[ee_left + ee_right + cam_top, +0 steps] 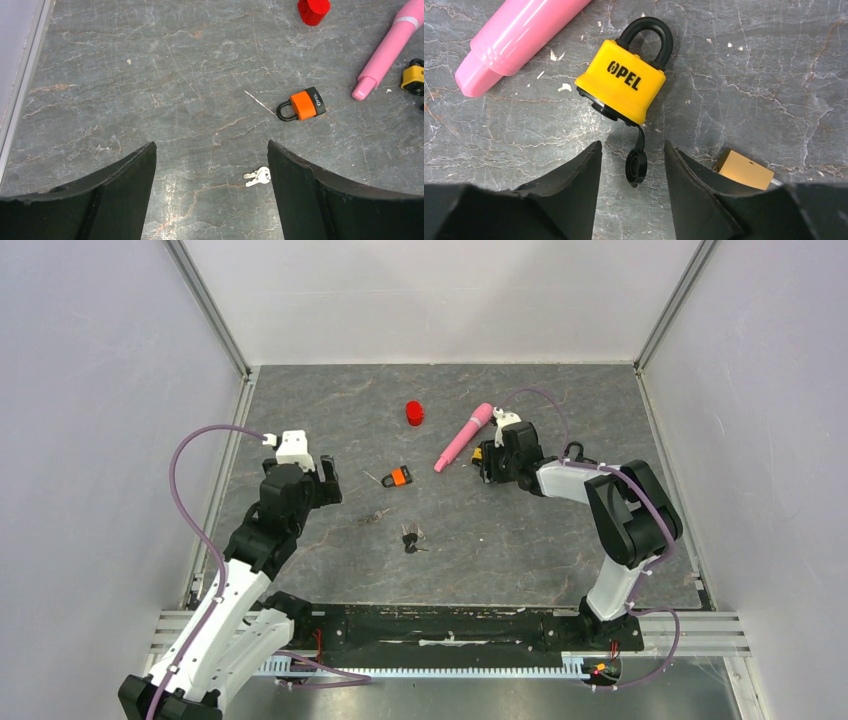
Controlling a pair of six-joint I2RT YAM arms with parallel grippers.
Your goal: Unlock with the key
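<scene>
Writing on yellow padlock: black letters on the body read "OPEL".
Writing on orange padlock: small light print on the dark end, seemingly the same word, too small to be sure.
Writing on pink cylinder: a white band near its far end in the left wrist view, not legible.
Yellow padlock position: it lay flat on the grey table, shackle closed and pointing away from the right gripper, just beside the pink cylinder's narrow end.
Dust cap: a black flap on a short tether hung from the lock's base and lay between the right fingertips.
Right gripper state: jaws stood apart on either side of the flap, gripping nothing.
Left gripper state: jaws spread wide, nothing between them, above bare table.
Silver keys: two on one ring, just beside the left gripper's right finger, apart from the orange padlock.
Dark-headed keys: one bunch, nearer the arm bases; number unclear.
Brass-coloured padlock: partly hidden behind the right finger.
Red cap: one, farther back on the table.
Count: three padlocks, two key bunches, one cylinder, one cap.
</scene>
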